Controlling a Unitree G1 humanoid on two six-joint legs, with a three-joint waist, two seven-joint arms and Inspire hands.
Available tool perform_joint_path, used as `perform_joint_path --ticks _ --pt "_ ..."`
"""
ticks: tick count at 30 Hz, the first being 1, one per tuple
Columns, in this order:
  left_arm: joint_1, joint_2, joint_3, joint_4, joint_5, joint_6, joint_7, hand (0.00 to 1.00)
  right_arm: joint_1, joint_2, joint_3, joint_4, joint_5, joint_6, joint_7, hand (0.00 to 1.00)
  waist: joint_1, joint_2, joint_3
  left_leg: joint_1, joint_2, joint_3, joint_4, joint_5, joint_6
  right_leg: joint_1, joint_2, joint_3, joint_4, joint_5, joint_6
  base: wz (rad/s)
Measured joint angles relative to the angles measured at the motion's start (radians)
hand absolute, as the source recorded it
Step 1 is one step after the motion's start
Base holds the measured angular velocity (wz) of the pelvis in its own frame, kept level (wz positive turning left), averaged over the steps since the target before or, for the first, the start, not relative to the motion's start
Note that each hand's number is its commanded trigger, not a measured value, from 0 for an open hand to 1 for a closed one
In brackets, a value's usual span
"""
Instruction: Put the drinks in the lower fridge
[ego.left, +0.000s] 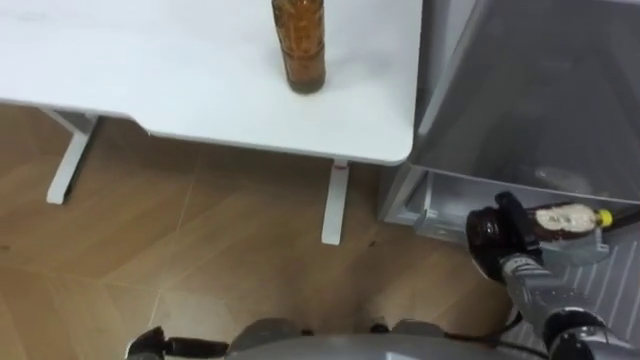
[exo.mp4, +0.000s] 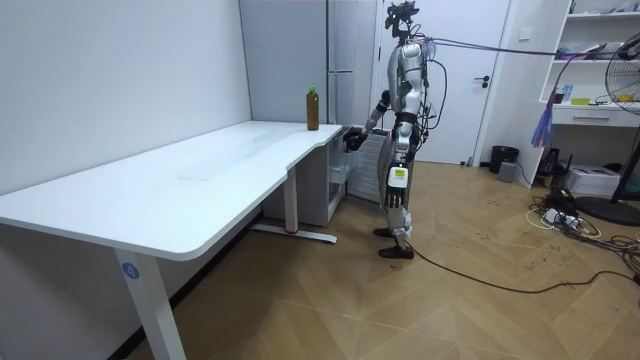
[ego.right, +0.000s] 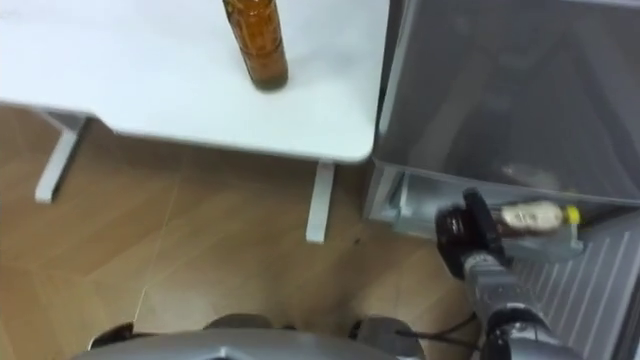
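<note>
Standing at the end of the white worktop (ego.left: 150, 70), right by the grey fridge (ego.left: 540, 90), the robot is seen in the room view with one arm held out low toward the fridge. A small bottle (ego.left: 562, 218) with a yellow cap (ego.left: 603, 216) is held by the right robot hand (ego.left: 497, 232). The fingers are wrapped round the bottom end of the bottle. The bottle is laid on its side, with the cap pointed away from the robot hand. It is held low, just at the open lower part (ego.left: 450, 195) of the fridge. Whether it is touching anything inside cannot be told.

A tall brown bottle (ego.left: 301, 45) is stood upright on the worktop, near the corner next to the fridge. It is not touched by anything.

A dark shape at the bottom edge is taken to be the left robot hand (ego.left: 150, 346). It is open and empty.

The step in hand is judged to be the putting away of the first drink. For the next move, the small bottle should be pushed further in and set down flat. Only then should the grip be let go, so that nothing rolls out. After that, the tall brown bottle has to be fetched.
</note>
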Motion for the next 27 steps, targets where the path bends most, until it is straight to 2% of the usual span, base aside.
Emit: perform_joint_path --ticks 4,6,8,10,12,16,19,24,25,26,27 --pt "-0.030 0.001 -0.045 0.010 0.001 0.001 -0.012 0.00 -0.092 -0.017 0.000 0.076 0.013 0.002 0.001 1.00 0.004 0.006 0.0044 -0.099 -0.005 0.003 0.043 0.002 0.003 -0.104 -0.005 0.002 0.051 0.002 -0.004 0.00" --pt "-0.046 0.002 -0.069 0.020 -0.003 0.002 -0.011 0.00 -0.127 -0.053 0.014 0.088 0.025 0.003 0.001 1.00 0.022 0.011 0.0087 -0.153 -0.014 0.010 0.052 0.010 0.010 -0.171 -0.021 0.007 0.087 0.001 -0.004 0.00" --pt "-0.056 0.007 -0.076 0.028 -0.004 0.002 -0.009 0.00 -0.151 -0.080 0.024 0.088 0.026 0.003 0.000 1.00 0.048 0.003 0.0138 -0.181 -0.026 0.017 0.049 0.022 0.013 -0.218 -0.035 0.027 0.115 0.001 -0.005 -0.08" --pt "-0.059 0.013 -0.093 0.032 -0.007 0.002 -0.008 0.00 -0.185 -0.102 0.026 0.088 0.025 0.004 -0.001 1.00 0.047 -0.001 0.0160 -0.211 -0.032 0.023 0.053 0.031 0.016 -0.254 -0.050 0.027 0.135 0.000 -0.005 0.04" --pt "-0.062 0.027 -0.119 0.035 -0.007 0.002 -0.010 0.00 -0.229 -0.127 0.036 0.095 0.025 0.006 -0.016 1.00 0.056 -0.012 0.0232 -0.250 -0.034 0.029 0.065 0.035 0.017 -0.297 -0.055 0.029 0.145 0.001 -0.009 0.02" --pt "-0.065 0.049 -0.169 0.048 -0.005 0.002 -0.019 0.00 -0.282 -0.149 0.050 0.097 0.032 0.018 -0.023 1.00 0.059 -0.033 0.0338 -0.319 -0.032 0.038 0.104 0.035 0.016 -0.367 -0.059 0.038 0.180 0.002 -0.014 -0.03" --pt "-0.078 0.057 -0.195 0.052 -0.006 0.002 -0.029 0.00 -0.321 -0.172 0.084 0.097 0.032 0.018 -0.030 1.00 0.062 -0.040 0.0357 -0.363 -0.035 0.050 0.124 0.036 0.017 -0.419 -0.066 0.048 0.210 0.001 -0.016 -0.03" --pt "-0.092 0.071 -0.214 0.052 -0.006 -0.011 -0.028 0.00 -0.372 -0.178 0.084 0.098 0.041 0.018 -0.038 1.00 0.060 -0.039 0.0355 -0.417 -0.033 0.063 0.148 0.036 0.018 -0.476 -0.069 0.056 0.232 0.003 -0.022 -0.04" --pt "-0.092 0.074 -0.217 0.052 -0.005 -0.011 -0.026 0.00 -0.375 -0.182 0.084 0.098 0.046 0.020 -0.043 0.89 0.059 -0.039 0.0355 -0.420 -0.033 0.064 0.147 0.036 0.019 -0.479 -0.070 0.055 0.232 0.004 -0.022 0.00" --pt "-0.092 0.076 -0.221 0.052 -0.005 -0.011 -0.025 0.00 -0.377 -0.186 0.084 0.098 0.048 0.023 -0.045 0.36 0.060 -0.039 0.0355 -0.422 -0.033 0.064 0.146 0.036 0.019 -0.481 -0.070 0.055 0.233 0.004 -0.022 0.00" --pt "-0.091 0.078 -0.224 0.052 -0.005 -0.012 -0.024 0.00 -0.383 -0.195 0.085 0.098 0.058 0.027 -0.054 0.00 0.063 -0.038 0.0351 -0.426 -0.033 0.065 0.146 0.036 0.019 -0.486 -0.071 0.055 0.234 0.004 -0.022 0.00"
